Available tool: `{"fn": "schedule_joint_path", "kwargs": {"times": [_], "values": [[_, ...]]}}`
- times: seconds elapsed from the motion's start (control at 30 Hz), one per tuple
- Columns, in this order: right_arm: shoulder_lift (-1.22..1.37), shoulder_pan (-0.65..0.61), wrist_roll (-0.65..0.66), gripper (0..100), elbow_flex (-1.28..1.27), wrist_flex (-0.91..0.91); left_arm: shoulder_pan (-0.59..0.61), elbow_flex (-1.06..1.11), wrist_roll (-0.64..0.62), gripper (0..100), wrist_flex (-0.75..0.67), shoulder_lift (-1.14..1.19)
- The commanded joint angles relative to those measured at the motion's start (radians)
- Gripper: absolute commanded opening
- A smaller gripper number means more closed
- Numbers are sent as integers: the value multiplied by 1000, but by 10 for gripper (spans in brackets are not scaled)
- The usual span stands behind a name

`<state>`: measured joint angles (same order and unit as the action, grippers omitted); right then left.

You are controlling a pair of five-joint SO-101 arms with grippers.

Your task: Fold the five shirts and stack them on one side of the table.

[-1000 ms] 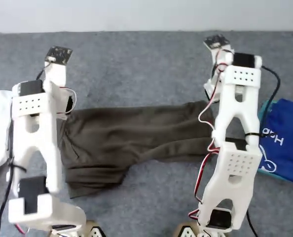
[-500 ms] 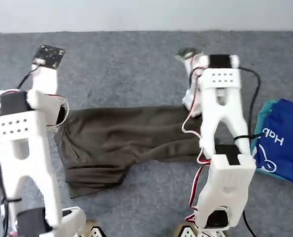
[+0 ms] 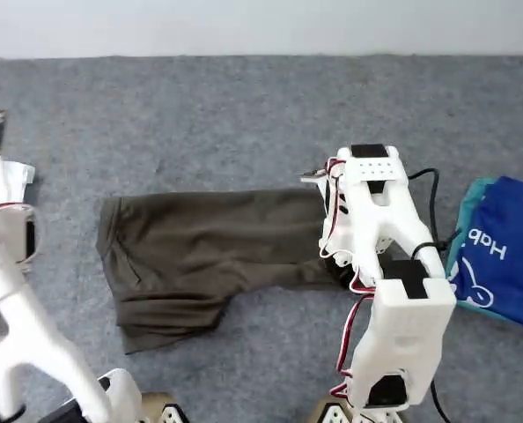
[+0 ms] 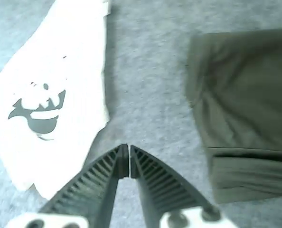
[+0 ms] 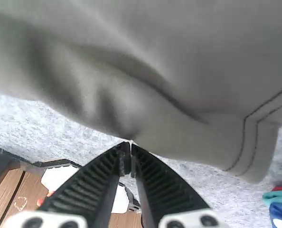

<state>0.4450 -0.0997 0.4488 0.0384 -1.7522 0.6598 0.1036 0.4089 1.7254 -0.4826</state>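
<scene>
1. Presently the olive shirt (image 3: 200, 256) lies half folded in the middle of the grey table (image 3: 244, 115), as a long band with a loose flap hanging out at its near left corner.
2. The right gripper (image 5: 127, 143) sits at the band's right end, its jaws shut empty at the cloth's near edge. I judge that it is not yet holding the cloth, so the step in hand is to open and grip that end, then carry it over to the left.
3. To do it well, lift only enough to clear the layer beneath. Then travel straight along the band, so the edges land square and the lower cloth is not dragged.
4. The left gripper (image 4: 129, 149) hangs over bare table between the white printed shirt (image 4: 55, 90) and the olive one, jaws closed on nothing. It would do best to come down on the olive shirt's left edge and pin it while the fold goes over.
5. Keep the fold away from the blue shirt (image 3: 504, 251), which lies just right of the right arm, and tuck the loose flap in before stacking.
</scene>
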Motion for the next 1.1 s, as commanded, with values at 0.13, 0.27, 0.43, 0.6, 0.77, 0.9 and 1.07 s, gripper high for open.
{"fn": "schedule_joint_path", "kwargs": {"times": [0.13,0.27,0.43,0.6,0.77,0.9,1.07], "values": [[-216,-8,-9,13,37,-19,89,-27,21,15,28,-78],[-220,-30,-11,14,15,62,95,-24,21,15,28,-110],[-119,-18,-5,11,-149,162,97,-24,21,15,28,-115],[-93,10,-3,11,-210,91,98,-25,21,15,28,-152],[-220,1,-2,11,-144,-22,98,-22,21,15,28,-229],[-352,-54,-9,13,-55,-27,98,18,21,15,28,-269],[-343,-74,-11,13,-78,166,98,76,21,15,28,-341]]}}
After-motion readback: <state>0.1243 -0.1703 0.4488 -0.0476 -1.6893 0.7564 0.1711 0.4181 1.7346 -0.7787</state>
